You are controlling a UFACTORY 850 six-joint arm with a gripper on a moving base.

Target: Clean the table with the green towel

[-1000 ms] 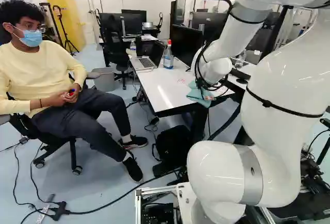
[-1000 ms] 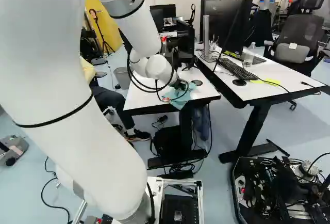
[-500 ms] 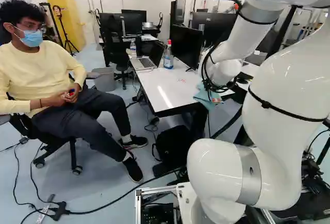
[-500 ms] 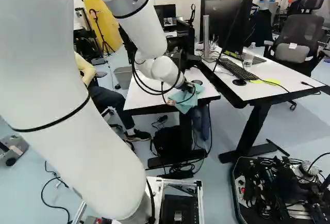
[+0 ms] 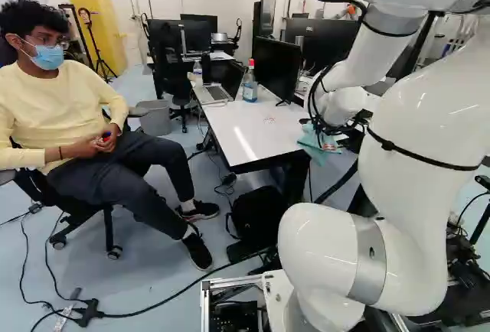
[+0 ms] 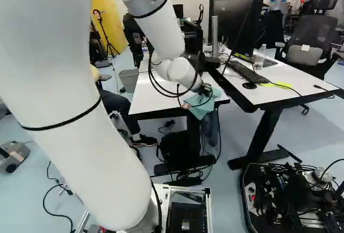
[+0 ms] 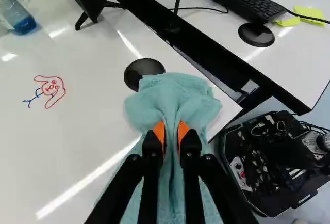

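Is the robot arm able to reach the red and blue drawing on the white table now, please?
Probably yes: the gripper holds the towel at a corner of the table, and only bare surface shows between towel and drawing. The towel might brush the black disc beside it.

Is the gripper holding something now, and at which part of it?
Yes, the green towel: the fingers pinch a bunched fold near its middle, with cloth spreading ahead of them and hanging below.
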